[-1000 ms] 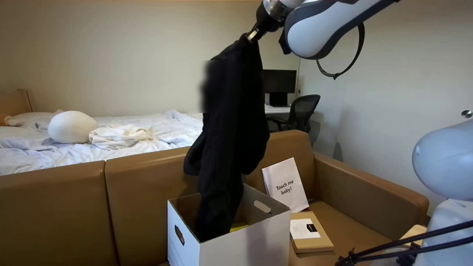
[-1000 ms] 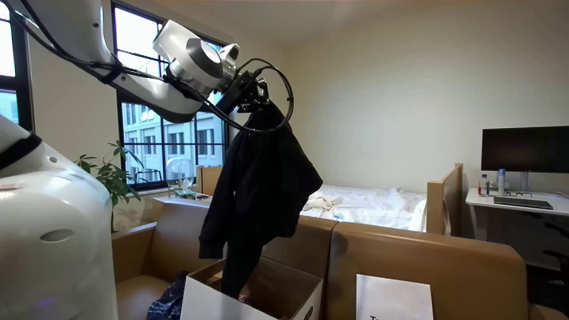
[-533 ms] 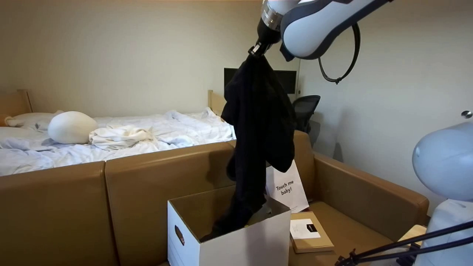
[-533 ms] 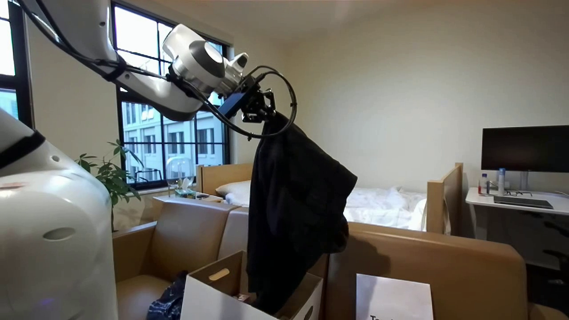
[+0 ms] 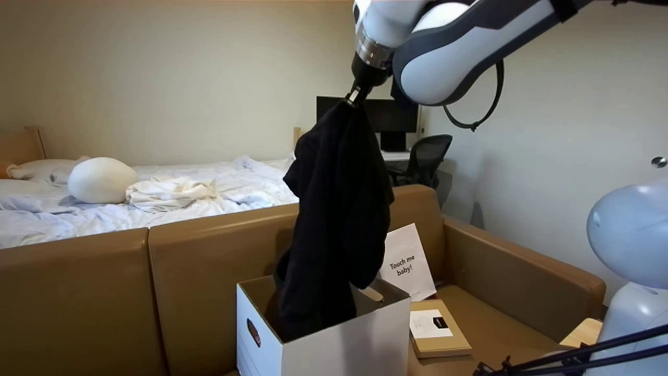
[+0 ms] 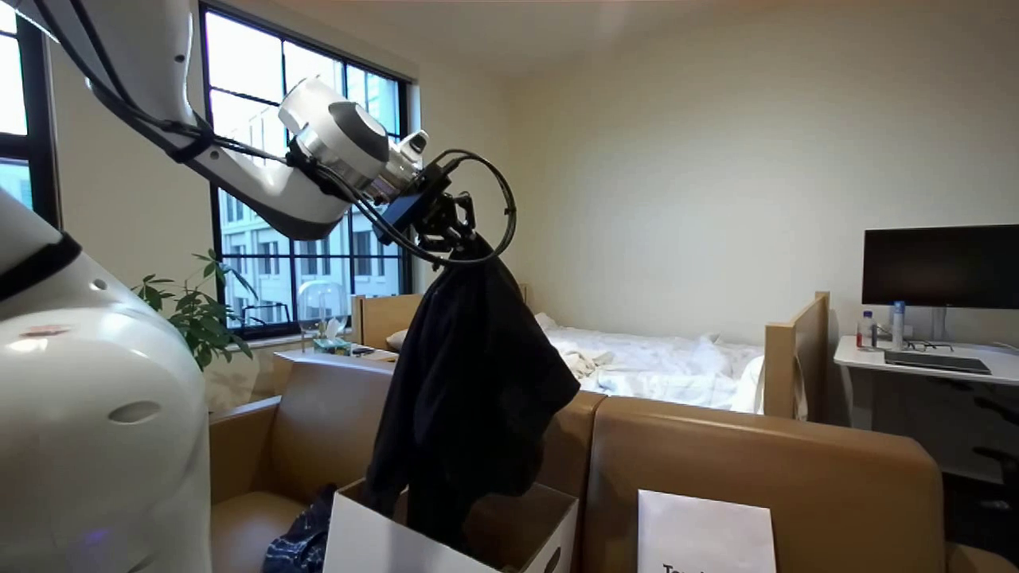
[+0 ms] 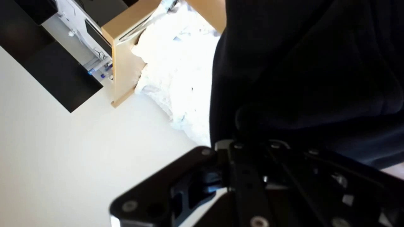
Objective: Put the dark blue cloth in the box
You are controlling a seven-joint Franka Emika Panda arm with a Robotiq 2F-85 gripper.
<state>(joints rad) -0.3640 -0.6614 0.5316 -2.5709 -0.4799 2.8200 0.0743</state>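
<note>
In an exterior view, at the far left, there is the white arm. Next to it come a plant and a window. On the sofa, just beside the box, lies a patterned cloth, blue in colour; whether the two touch, one cannot tell.

The box is white, in front of the sofa back and well apart from the front left corner of the desk top. Above it is the gripper. Its fingers are clenched and grasp the upper end of the dark cloth, which looks nearly black. This cloth hangs down in folds; in both exterior views its lower part is inside the box, under the rim, and the bigger part is above the rim. Its lowest end is hidden by the box wall.

Further right, behind the sofa, the bed has one end near the left edge of the desk top. To the right of the box a paper stands tilted; a flat package lies near it. At the far right, two bottles stand near the left edge of the desk top, a flat dark device lies along the front edge, and the monitor is closer to the back edge.
</note>
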